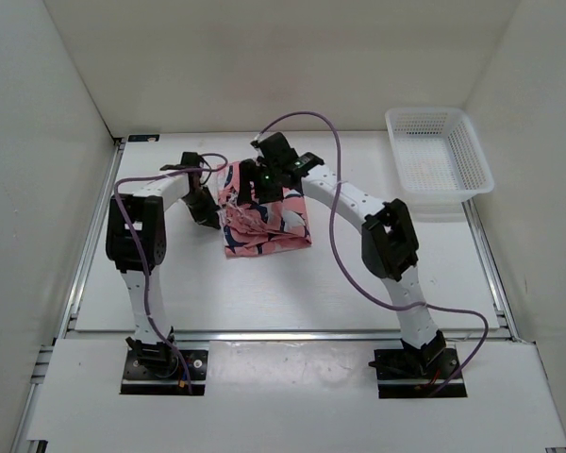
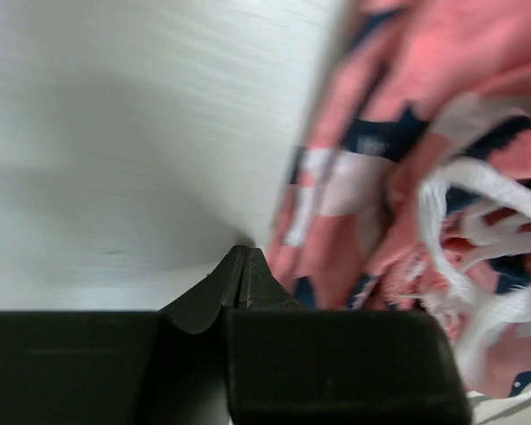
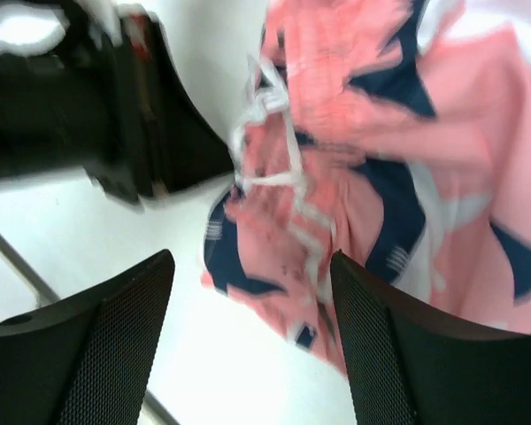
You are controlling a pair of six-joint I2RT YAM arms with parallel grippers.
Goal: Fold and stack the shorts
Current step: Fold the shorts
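Your left gripper [image 2: 244, 266] is sitting pinched together beside the shorts [image 1: 264, 222]; your right gripper [image 3: 250, 259] is hovering spread apart above them.

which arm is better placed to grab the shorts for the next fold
Right, probably. The right gripper hangs open directly over the shorts, by the white drawstring. The left gripper is shut, its tips beside the fabric's edge over the table.
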